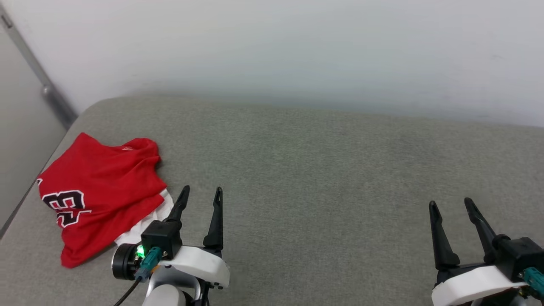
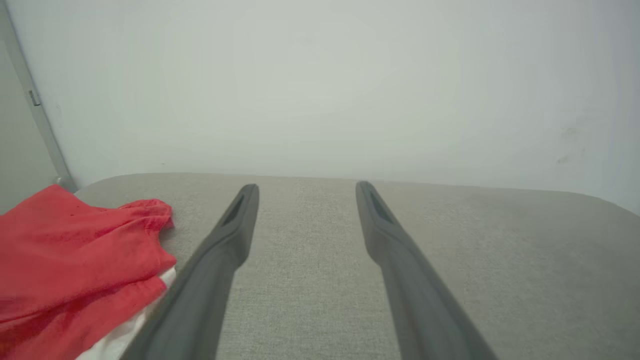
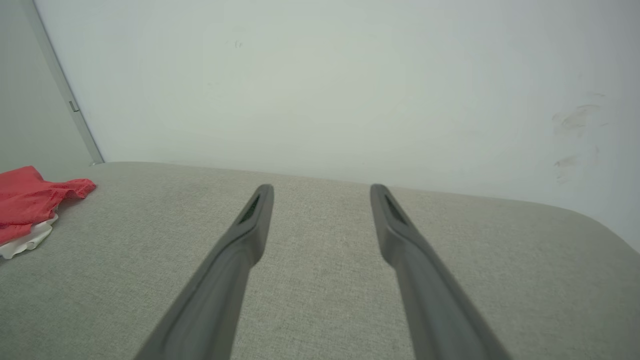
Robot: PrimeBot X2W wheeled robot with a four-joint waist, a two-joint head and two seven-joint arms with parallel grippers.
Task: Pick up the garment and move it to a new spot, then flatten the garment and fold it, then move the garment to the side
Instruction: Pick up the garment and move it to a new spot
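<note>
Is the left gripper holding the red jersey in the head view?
No: the left gripper stands open beside the red jersey, with nothing between its fingers.

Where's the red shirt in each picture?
Head view: red shirt at the left, beside the left gripper.
Left wrist view: red shirt in the lower left corner.
Right wrist view: red shirt at the far left edge.
Shared landmark: grey wall strip above it.
</note>
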